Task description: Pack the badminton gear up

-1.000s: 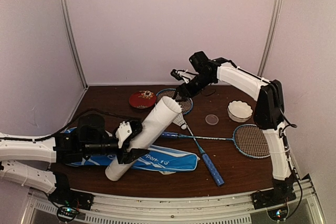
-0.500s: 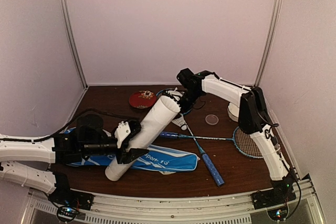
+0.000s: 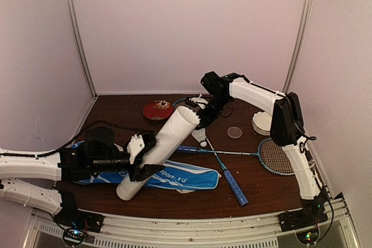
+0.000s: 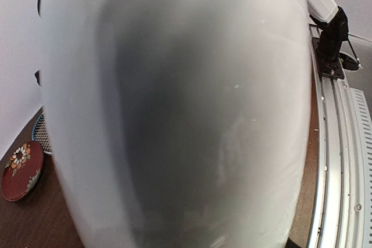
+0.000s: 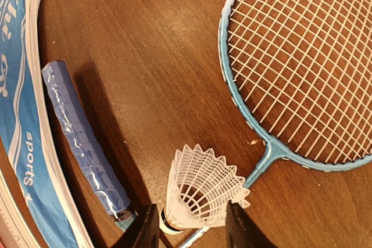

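**Left arm** (image 3: 29,168): lay low by the near left corner of the table (image 3: 267,193), its forearm roughly level and reaching rightward.

**Left gripper** (image 3: 144,158): turned sideways, with its jaws closed around the lower part of the long white tube (image 3: 174,132), which leaned tilted in the grip.

**Right arm** (image 3: 303,169): rose upright from its base at the near right corner and bent sharply at the elbow, with the forearm stretching leftward toward the middle of the table's far edge.

**Right gripper** (image 3: 201,110): pointed downward, raised above the table, with its two fingers (image 5: 145,230) standing apart.
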Motion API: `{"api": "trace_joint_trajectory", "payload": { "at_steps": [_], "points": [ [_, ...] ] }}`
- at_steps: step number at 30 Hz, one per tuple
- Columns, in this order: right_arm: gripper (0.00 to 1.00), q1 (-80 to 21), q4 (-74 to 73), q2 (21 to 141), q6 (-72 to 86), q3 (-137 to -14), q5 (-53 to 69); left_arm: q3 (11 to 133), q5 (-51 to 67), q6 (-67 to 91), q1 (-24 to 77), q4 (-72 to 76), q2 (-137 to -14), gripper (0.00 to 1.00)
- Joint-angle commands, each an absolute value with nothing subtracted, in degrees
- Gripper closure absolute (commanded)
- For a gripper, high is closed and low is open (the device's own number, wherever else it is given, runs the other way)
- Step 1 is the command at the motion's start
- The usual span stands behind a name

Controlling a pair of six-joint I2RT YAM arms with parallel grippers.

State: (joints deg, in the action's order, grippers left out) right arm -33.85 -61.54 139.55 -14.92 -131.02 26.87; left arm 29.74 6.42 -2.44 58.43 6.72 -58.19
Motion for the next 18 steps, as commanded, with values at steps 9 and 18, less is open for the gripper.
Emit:
{"api": "trace_joint_trajectory", "payload": {
  "at_steps": [9,18],
  "points": [
    [0.36,-33.05,-63.62,136.58,-15.60,-132.85,27.53,30.58,7.39,-2.59,58.10,6.84,-59.05,0.55],
    [0.30,-33.28,-64.17,141.34,-16.04,-134.03,28.43,30.24,7.32,-2.29,58.10,6.88,-58.85,0.55]
  ]
}}
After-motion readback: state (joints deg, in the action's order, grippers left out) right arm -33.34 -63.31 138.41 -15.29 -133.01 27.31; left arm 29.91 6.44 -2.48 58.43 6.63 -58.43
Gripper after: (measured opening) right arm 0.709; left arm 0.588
